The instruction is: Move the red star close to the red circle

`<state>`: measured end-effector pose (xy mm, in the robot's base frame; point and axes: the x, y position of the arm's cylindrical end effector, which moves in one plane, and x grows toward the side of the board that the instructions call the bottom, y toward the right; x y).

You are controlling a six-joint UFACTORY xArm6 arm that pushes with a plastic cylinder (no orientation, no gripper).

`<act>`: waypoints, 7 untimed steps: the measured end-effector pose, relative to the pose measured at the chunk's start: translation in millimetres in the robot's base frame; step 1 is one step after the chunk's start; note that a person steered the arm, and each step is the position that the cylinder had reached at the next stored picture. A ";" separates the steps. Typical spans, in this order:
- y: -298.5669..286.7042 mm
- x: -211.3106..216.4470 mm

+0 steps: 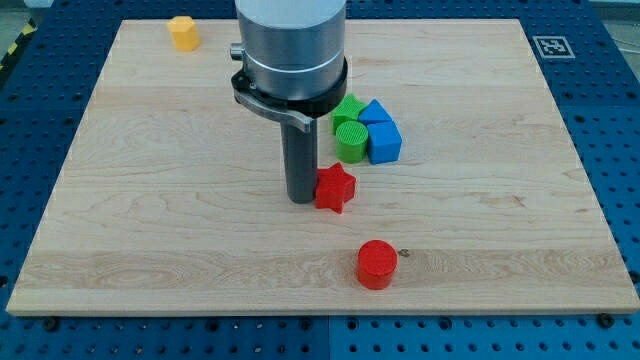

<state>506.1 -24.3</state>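
Camera view showed my tip touching the red star from its nine o'clock side, mid-desk. The red circle sat near, at the star's five o'clock, a gap left to close. No jaws existed here.

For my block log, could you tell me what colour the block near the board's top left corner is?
It is yellow-orange, seen clearly in the camera view.
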 end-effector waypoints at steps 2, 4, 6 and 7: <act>-10.1 -12.4; 20.8 -10.0; 57.3 -7.0; 68.2 -6.3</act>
<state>499.9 44.0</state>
